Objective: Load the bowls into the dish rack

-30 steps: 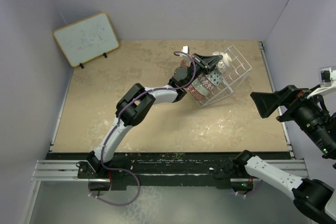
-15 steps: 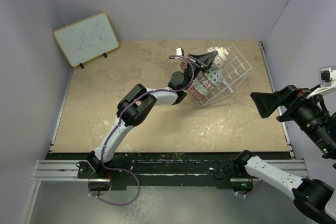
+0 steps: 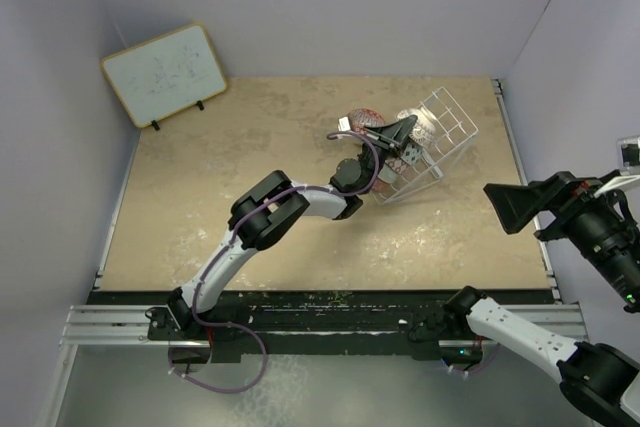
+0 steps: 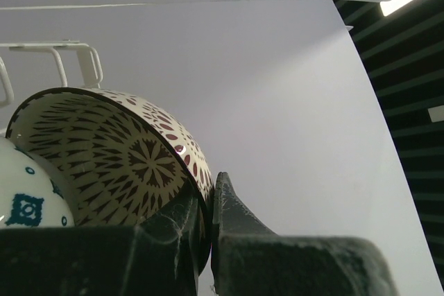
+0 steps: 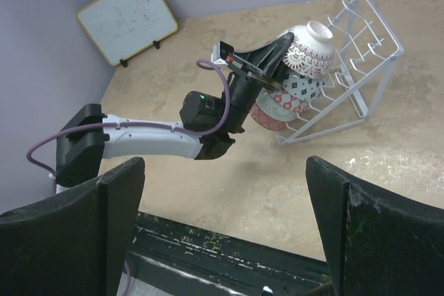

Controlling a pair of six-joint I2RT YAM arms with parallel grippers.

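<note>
A glossy red-patterned round ceramic bowl is gleaming between the left tool's matt black fingers, beside a smooth white wire rack.

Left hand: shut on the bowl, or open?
Shut on the red-patterned bowl: in the left wrist view the left hand pinches its rim, one finger inside, one outside.
</note>
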